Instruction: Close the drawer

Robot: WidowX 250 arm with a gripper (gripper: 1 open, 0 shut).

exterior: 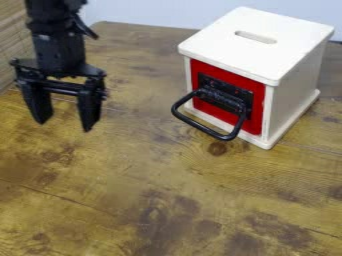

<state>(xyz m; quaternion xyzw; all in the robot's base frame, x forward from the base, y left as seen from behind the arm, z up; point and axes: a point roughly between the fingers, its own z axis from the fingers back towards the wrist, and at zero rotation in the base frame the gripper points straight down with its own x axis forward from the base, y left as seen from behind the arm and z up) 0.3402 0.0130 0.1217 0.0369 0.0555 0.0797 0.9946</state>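
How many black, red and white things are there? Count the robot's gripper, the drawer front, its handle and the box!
Black: 2, the gripper and the loop handle
Red: 1, the drawer front
White: 1, the wooden box
Total: 4

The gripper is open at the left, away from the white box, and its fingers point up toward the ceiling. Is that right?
Not quite: the camera view shows the fingers pointing down toward the table. The gripper is indeed open at the left, away from the white box.
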